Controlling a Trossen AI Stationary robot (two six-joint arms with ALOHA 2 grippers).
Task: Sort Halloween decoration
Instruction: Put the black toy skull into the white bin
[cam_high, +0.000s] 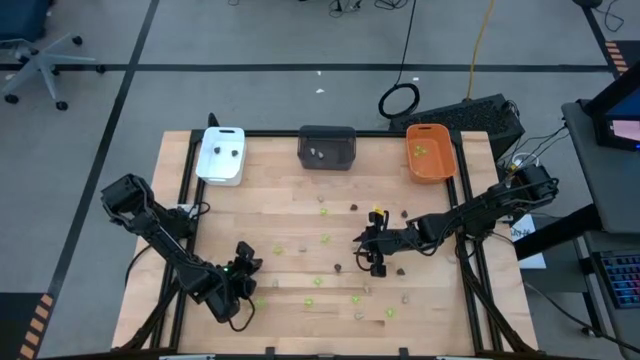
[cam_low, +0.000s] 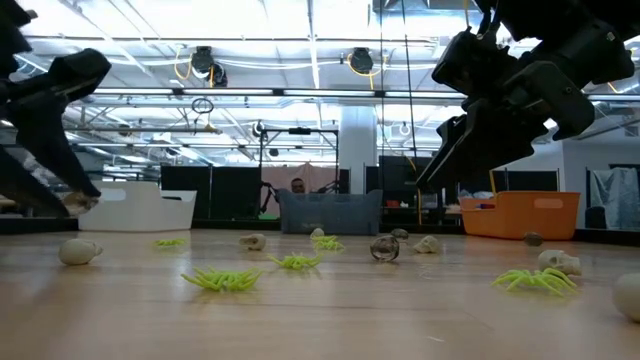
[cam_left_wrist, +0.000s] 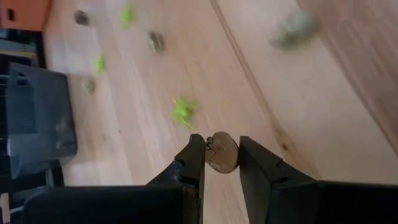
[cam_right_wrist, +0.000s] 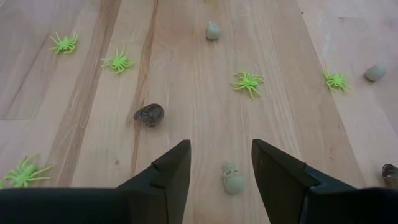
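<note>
The left gripper (cam_left_wrist: 221, 163) is low over the near left part of the bench (cam_high: 290, 230). Its two fingers (cam_left_wrist: 189, 165) are squeezed on a small brown round piece (cam_left_wrist: 222, 152), one finger touching each side. Just past the fingertips lies a lime green spider (cam_left_wrist: 183, 111), and more little pieces lie farther off.

The right gripper (cam_right_wrist: 221, 165) hangs over the middle of the bench with its fingers (cam_right_wrist: 171, 169) apart and holding nothing. A pale skull piece (cam_right_wrist: 233, 177) lies on the wood right between the fingertips. A dark piece (cam_right_wrist: 149, 114) sits a bit beyond one finger, with green spiders (cam_right_wrist: 247, 82) past that.

Far behind stand the white tray (cam_high: 221, 155), dark grey tray (cam_high: 327, 146) and orange tray (cam_high: 430, 152).
</note>
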